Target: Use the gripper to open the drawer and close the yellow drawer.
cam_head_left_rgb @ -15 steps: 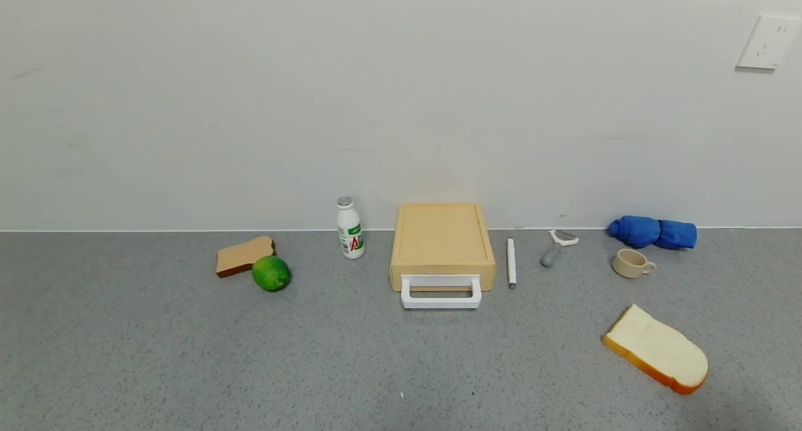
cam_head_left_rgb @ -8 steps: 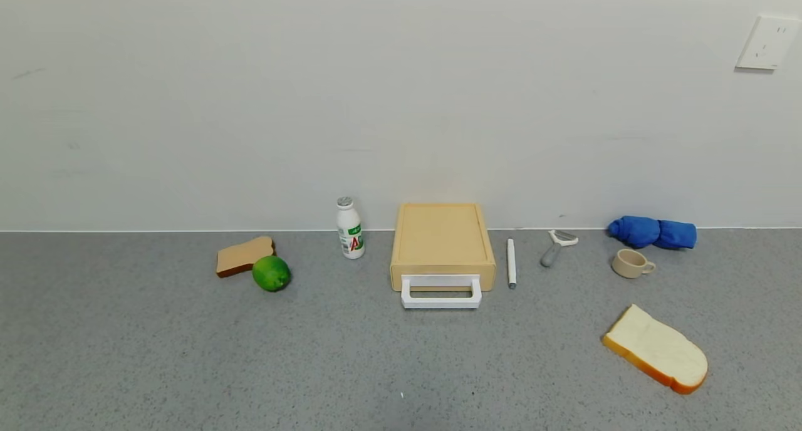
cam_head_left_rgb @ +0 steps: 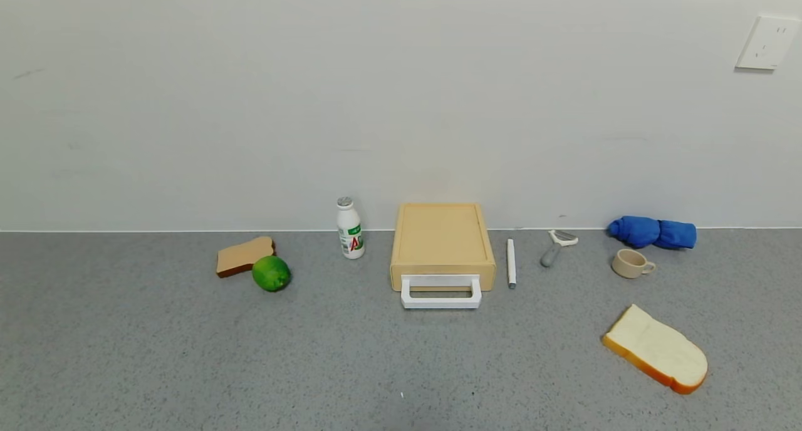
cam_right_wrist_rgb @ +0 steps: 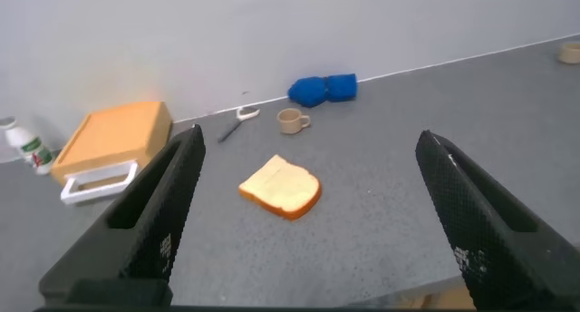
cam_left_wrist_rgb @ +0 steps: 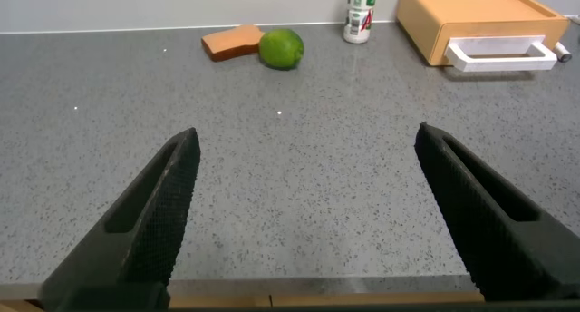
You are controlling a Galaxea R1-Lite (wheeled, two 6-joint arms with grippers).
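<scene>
One grey speckled counter | white wall | yellow drawer shut

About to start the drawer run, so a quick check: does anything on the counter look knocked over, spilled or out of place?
Nothing stands out. The yellow drawer sits square and shut, the bottle stands upright, and nothing has spilled. Both hands, left and right, are open, well short of it.

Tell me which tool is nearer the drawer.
Left, it seems. The left tool, open, has the drawer ahead and to its right. The right tool, also open, sits farther off, with the drawer ahead and to its left.
</scene>
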